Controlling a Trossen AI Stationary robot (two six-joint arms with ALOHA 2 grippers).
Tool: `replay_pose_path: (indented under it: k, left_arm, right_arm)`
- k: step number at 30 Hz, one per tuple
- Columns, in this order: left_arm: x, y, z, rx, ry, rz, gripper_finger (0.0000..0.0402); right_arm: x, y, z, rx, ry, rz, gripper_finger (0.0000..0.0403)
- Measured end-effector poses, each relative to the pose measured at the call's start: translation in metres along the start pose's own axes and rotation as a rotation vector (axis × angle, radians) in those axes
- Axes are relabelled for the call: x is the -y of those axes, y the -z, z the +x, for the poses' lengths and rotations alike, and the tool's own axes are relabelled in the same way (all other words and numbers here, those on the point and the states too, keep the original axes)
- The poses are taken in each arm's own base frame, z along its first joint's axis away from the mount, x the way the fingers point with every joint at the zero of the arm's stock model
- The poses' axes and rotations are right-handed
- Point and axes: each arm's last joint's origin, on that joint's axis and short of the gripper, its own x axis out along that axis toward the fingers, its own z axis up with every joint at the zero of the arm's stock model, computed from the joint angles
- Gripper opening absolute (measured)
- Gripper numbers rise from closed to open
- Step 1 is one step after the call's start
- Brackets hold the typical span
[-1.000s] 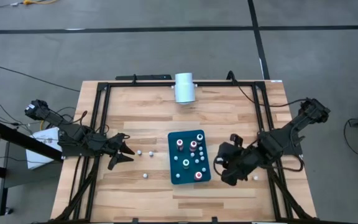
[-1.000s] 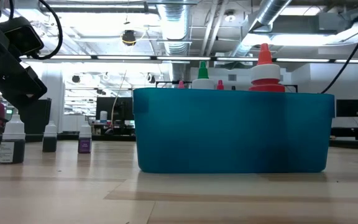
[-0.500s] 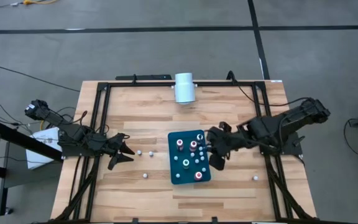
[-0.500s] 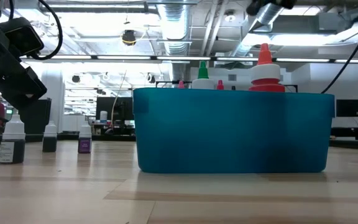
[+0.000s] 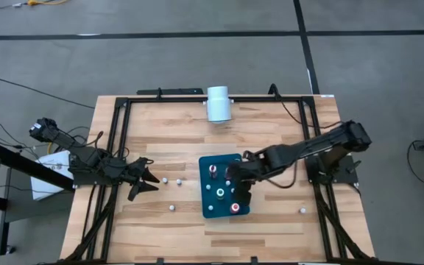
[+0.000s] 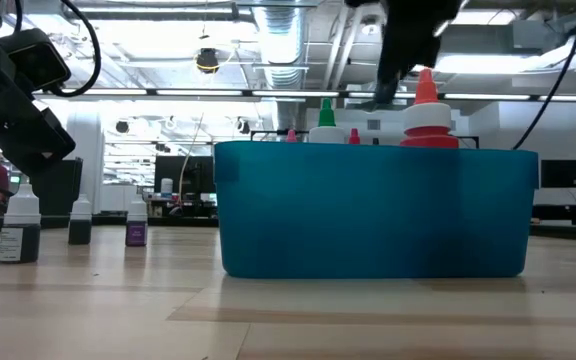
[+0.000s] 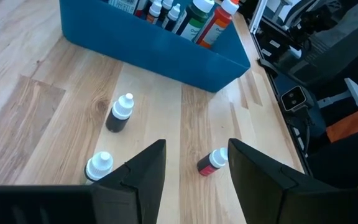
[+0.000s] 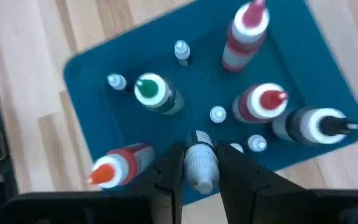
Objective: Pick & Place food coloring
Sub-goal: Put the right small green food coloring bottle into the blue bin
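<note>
Light wooden table [image 5: 175,228] with plank top, black frame rails along edges. Teal tray [image 5: 206,208] sits near centre, directly on wood. White cylinder [image 5: 218,104] rests at far edge. Three small food coloring bottles [image 5: 165,179] stand loose on wood left of tray, near each other; a fourth [image 5: 302,210] stands alone, well right of tray

Tray [image 5: 206,209] mid-table w/ bottles [image 5: 220,193] in it, 3 more bottles [image 5: 171,207] just left, cylinder [image 5: 218,103] at back edge.
</note>
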Motion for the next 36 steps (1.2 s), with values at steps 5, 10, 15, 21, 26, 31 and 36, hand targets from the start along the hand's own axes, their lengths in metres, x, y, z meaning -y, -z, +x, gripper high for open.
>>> replay_pose_path:
  k: [5, 10, 15, 21, 26, 31, 36]
  left_arm:
    - [0.0, 0.0, 0.0, 0.001, 0.0, 0.019, 0.0165]
    - [0.0, -0.001, 0.0, 0.006, 0.004, 0.097, 0.0165]
    - [0.001, -0.001, 0.0, 0.013, 0.009, 0.152, 0.0165]
    - [0.001, -0.002, 0.0, 0.016, 0.01, 0.217, 0.0165]
    - [0.001, -0.002, 0.0, 0.018, 0.012, 0.225, 0.0165]
    - [0.001, -0.002, 0.0, 0.019, 0.012, 0.225, 0.0165]
    - [0.001, -0.002, 0.0, 0.018, 0.012, 0.225, 0.0165]
  right_arm:
    - [-0.002, -0.005, 0.023, -0.04, 0.019, -0.044, 0.0068]
    - [-0.002, -0.007, 0.041, -0.089, 0.047, -0.066, 0.0068]
    - [0.0, -0.007, 0.046, -0.11, 0.06, -0.072, 0.0068]
    - [0.004, -0.009, 0.048, -0.104, 0.076, -0.062, 0.0068]
    - [0.004, -0.009, 0.052, -0.11, 0.095, -0.064, 0.0068]
    - [0.005, -0.008, 0.052, -0.112, 0.104, -0.064, 0.0068]
    - [0.007, -0.006, 0.051, -0.132, 0.136, -0.067, 0.0068]
